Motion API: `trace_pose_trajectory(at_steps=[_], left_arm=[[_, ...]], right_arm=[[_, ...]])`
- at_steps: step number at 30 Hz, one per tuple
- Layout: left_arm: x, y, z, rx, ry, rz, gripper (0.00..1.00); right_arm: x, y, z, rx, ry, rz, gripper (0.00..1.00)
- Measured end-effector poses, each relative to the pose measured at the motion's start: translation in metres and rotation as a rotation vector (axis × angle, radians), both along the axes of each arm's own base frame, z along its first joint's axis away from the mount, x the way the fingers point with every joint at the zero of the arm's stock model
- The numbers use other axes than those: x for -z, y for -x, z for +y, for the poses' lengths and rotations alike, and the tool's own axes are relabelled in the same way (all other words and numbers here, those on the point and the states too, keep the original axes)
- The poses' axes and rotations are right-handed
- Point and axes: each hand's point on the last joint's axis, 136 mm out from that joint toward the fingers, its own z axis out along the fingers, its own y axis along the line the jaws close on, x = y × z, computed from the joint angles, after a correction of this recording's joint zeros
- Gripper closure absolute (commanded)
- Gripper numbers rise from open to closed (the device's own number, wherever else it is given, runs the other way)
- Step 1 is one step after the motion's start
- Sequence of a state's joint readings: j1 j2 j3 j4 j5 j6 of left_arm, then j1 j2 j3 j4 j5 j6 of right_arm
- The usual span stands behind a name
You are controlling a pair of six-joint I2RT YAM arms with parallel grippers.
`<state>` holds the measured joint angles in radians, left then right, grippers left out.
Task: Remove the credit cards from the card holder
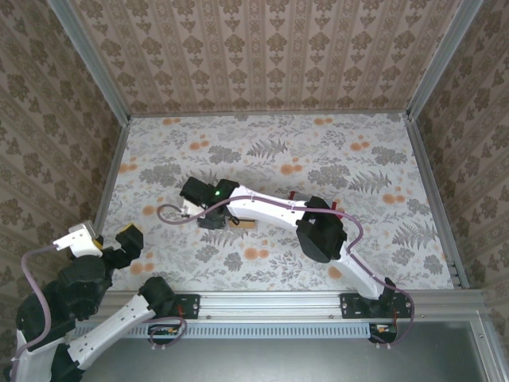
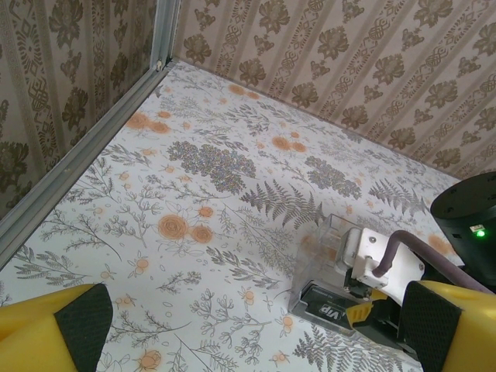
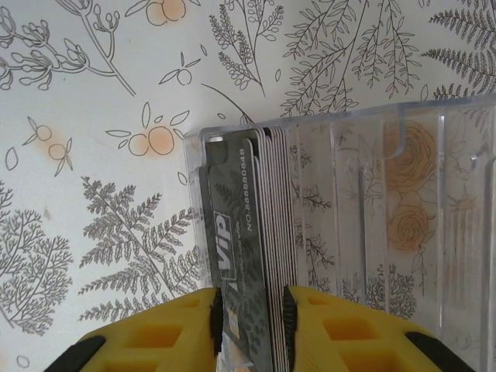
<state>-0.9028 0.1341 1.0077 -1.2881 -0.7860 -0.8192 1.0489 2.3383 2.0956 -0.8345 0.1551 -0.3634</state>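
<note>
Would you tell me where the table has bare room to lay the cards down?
Widest free: the far half of the table, between the back wall and the right arm. Also free: the near strip between holder and front rail. Crowded: around the holder, where the right gripper hovers over the cards, and the near-left corner by the left gripper.

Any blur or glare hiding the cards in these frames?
Right wrist: credit cards sharp, the VIP print readable; the clear card holder shows no strong glare. Left wrist: floral table crisp, the fingers of the left gripper slightly soft at the bottom corners. Top external: even light, no harsh shadows.
</note>
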Motion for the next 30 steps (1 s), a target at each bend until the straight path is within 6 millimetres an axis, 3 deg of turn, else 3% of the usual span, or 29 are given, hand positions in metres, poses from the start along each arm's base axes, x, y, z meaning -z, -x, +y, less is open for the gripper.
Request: trace_pose_trajectory(at_steps=[6,15,21,30], left_arm=[[0.006,-0.002,-0.003,0.003,-0.014,0.011,0.0],[0.001,-0.007,-0.013,0.025,0.013,-0.003,0.0],[0.004,-0.019,-0.039,0.075,-0.013,0.039,0.0],[0.018,-0.044,-0.096,0.18,-0.044,0.122,0.0]], right_arm=[[-0.005,-0.002,-0.013,0.058,-0.05,-0.005,0.65],[-0.054,-0.027,-0.061,0.269,-0.259,-0.021,0.65],[-0.066,-0.04,-0.11,0.465,-0.397,-0.003,0.64],[-0.089,-0.049,-0.202,0.801,-0.658,0.061,0.62]])
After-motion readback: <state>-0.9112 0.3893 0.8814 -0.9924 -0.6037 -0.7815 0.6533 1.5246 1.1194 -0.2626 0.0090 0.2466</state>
